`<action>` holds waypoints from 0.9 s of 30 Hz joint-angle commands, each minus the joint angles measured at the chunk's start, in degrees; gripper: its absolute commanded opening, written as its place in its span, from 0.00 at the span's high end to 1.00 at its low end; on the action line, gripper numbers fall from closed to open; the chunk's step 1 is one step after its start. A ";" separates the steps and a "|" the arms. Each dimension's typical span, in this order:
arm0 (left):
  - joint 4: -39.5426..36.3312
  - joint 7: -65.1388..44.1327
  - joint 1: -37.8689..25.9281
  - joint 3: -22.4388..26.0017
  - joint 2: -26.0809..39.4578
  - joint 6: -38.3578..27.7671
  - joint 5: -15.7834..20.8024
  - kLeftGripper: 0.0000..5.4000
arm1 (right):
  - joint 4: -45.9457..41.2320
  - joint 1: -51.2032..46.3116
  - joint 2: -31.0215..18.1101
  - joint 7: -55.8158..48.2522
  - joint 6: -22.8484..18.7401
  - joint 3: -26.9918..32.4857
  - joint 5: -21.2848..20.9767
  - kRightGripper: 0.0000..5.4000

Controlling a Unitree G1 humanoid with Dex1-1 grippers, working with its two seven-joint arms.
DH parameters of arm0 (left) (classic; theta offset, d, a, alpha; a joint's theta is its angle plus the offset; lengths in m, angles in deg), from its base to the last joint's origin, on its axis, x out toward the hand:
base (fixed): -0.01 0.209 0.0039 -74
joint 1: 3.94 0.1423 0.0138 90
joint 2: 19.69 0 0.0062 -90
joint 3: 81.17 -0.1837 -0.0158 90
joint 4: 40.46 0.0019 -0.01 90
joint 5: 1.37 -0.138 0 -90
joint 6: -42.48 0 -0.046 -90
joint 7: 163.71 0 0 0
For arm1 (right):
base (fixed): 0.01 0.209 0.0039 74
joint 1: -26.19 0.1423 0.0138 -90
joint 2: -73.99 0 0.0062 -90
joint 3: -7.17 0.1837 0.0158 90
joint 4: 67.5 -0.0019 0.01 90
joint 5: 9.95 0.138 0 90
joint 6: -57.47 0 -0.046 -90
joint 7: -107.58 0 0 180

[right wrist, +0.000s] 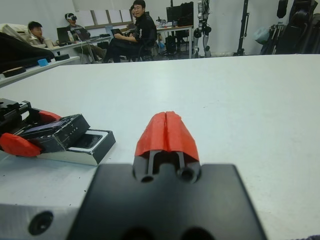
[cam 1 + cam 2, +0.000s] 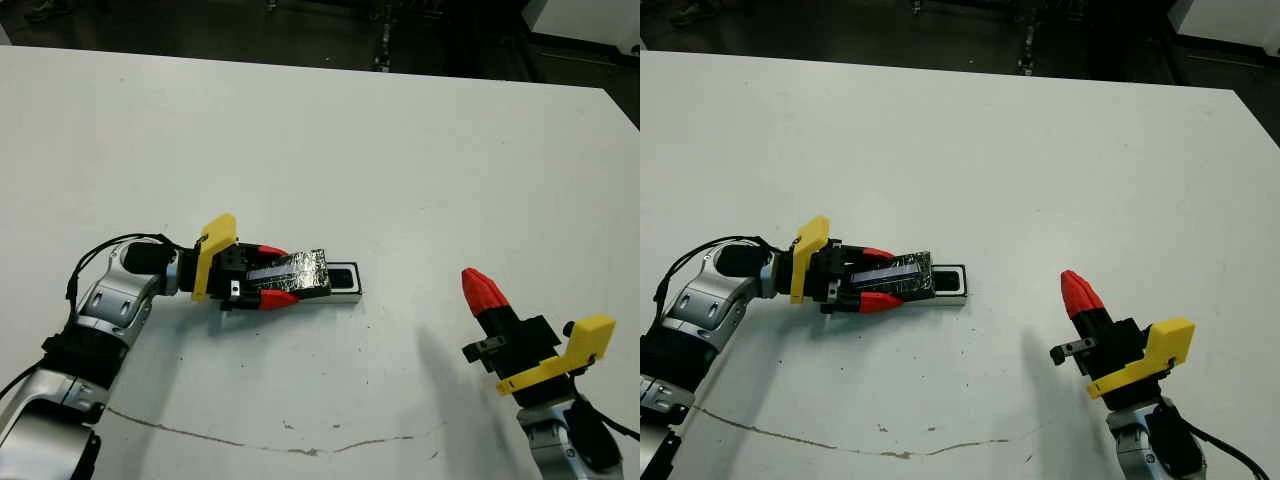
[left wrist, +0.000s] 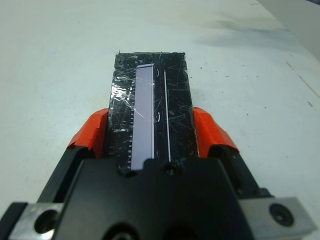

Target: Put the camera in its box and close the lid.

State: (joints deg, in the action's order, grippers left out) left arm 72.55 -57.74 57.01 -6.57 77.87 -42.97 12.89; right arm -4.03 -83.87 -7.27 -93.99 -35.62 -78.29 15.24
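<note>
Left tool (image 2: 266, 274) is clenched on the lid (image 2: 298, 270), red fingers (image 3: 90, 131) pinching its two long sides, foil face up. Lid sits tilted over the box (image 2: 340, 281): its near end is up in the tool, its far end reaches past the box's middle, so approx. a third of the box shows uncovered beyond it. Whether the far edge touches the rim can't be told.

To do this step well, imo: square the lid w/ the box first, long edges parallel, then slide fwd until the far edges line up, and lower flat rather than nose-first so it doesn't shove the box along the tabletop (image 2: 400, 150). Let go only once the lid is seated; the box is light and unbraced, so a skewed push could spin it.

Box contents: the open end shows a dark glossy shape inside the white rim, prob. the camera (image 2: 343, 277), lying flat in the tray. The rest of it is hidden under the lid, so can't confirm it's fully seated.

Right tool (image 2: 482, 289) is well apart on the right side, holding nothing, red tips pressed together, pointing roughly toward the far side of the tabletop. It could steady the box if needed.
</note>
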 commanded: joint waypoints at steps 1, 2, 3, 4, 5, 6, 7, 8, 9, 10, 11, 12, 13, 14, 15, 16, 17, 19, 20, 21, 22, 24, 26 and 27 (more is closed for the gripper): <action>2.57 -1.86 1.51 -4.72 -4.30 -0.07 -2.15 0.42 | 0.20 -0.34 -0.52 0.27 0.09 0.24 -0.40 1.00; 3.06 -2.09 1.01 -5.10 -4.61 0.83 -2.16 0.42 | 0.18 -0.32 -0.57 0.24 0.01 0.28 -0.34 1.00; 3.49 -2.38 0.42 -5.58 -4.89 1.88 -2.23 0.42 | 0.23 -0.27 -0.64 0.04 -0.04 0.35 -0.10 1.00; 3.86 -2.57 -0.04 -5.96 -5.11 2.54 -2.31 0.42 | 0.29 -0.22 -0.70 -0.14 -0.08 0.39 0.09 1.00; 4.33 -2.68 -0.46 -6.29 -5.40 2.76 -2.42 0.42 | 0.36 -0.16 -0.75 -0.28 -0.08 0.42 0.22 1.00; 4.94 -2.88 -0.93 -6.67 -5.73 2.49 -2.62 0.42 | 0.41 -0.11 -0.77 -0.32 -0.14 0.46 0.32 1.00; 5.54 -2.99 -1.39 -7.02 -6.08 2.34 -2.81 0.42 | 0.41 -0.09 -0.72 -0.25 -0.21 0.48 0.41 1.00; 6.36 -3.13 -1.93 -7.38 -6.56 2.06 -3.07 0.42 | 0.35 -0.05 -0.72 -0.15 -0.30 0.48 0.40 1.00; 7.27 -3.28 -2.44 -7.69 -7.01 1.46 -3.35 0.42 | 0.25 -0.03 -0.77 -0.05 -0.39 0.46 0.30 1.00; 8.26 -3.35 -2.95 -8.00 -7.47 0.79 -3.68 0.42 | 0.30 0.01 -0.87 -0.11 -0.25 0.45 0.10 1.00; 9.56 -3.77 -3.75 -8.50 -8.02 0.24 -4.10 0.42 | 0.47 0.07 -0.86 -0.30 -0.17 0.50 0.30 1.00; 10.71 -4.09 -4.53 -8.92 -8.57 0.27 -4.44 0.42 | 0.45 0.08 -0.86 -0.26 -0.39 0.53 0.47 1.00; 11.88 -4.48 -5.28 -9.23 -9.16 0.52 -4.66 0.42 | 0.40 0.07 -0.86 -0.24 -0.61 0.54 0.67 1.00; 12.81 -4.66 -5.83 -9.47 -9.61 0.27 -4.94 0.42 | 0.27 0.02 -0.85 -0.16 -0.86 0.53 0.88 1.00; 13.54 -4.63 -6.25 -9.70 -9.99 -0.28 -5.27 0.42 | 0.13 -0.03 -0.85 -0.03 -1.04 0.49 1.01 1.00; 14.32 -4.66 -6.76 -10.01 -10.37 -0.59 -5.64 0.42 | 0.03 -0.07 -0.83 0.10 -1.13 0.44 1.10 1.00; 15.11 -4.65 -7.29 -10.37 -10.80 -1.06 -6.08 0.42 | 0.04 -0.09 -0.80 0.17 -1.07 0.40 1.11 1.00; 16.81 -4.90 -8.30 -10.92 -11.77 -0.42 -6.44 0.42 | 0.07 -0.09 -0.81 0.10 -0.93 0.39 1.26 1.00; 17.61 -5.03 -8.60 -11.01 -12.24 -0.44 -6.50 0.42 | 0.15 -0.08 -0.85 -0.03 -0.80 0.40 1.30 1.00; 18.38 -5.31 -8.85 -10.98 -12.76 -0.30 -6.37 0.42 | 0.12 -0.10 -0.87 -0.03 -0.85 0.42 1.36 1.00; 18.98 -5.46 -9.04 -10.99 -13.30 -0.05 -6.29 0.42 | 0.07 -0.11 -0.94 0.02 -0.82 0.43 1.19 1.00; 19.76 -5.42 -9.26 -11.10 -14.06 -0.28 -6.46 0.42 | 0.04 -0.13 -0.99 0.22 -0.50 0.42 0.57 1.00; 20.47 -5.16 -9.29 -11.14 -14.67 -1.19 -6.74 0.42 | 0.33 -0.08 -0.88 0.01 0.00 0.44 0.48 1.00; 20.88 -5.06 -9.29 -11.16 -14.95 -1.75 -6.91 0.42 | 0.31 -0.09 -0.91 -0.03 -0.13 0.46 0.58 1.00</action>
State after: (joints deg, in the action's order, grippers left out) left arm 91.12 -61.96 44.28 -12.72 68.54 -45.64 10.08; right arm -3.93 -83.63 -7.36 -94.03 -35.72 -78.26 16.22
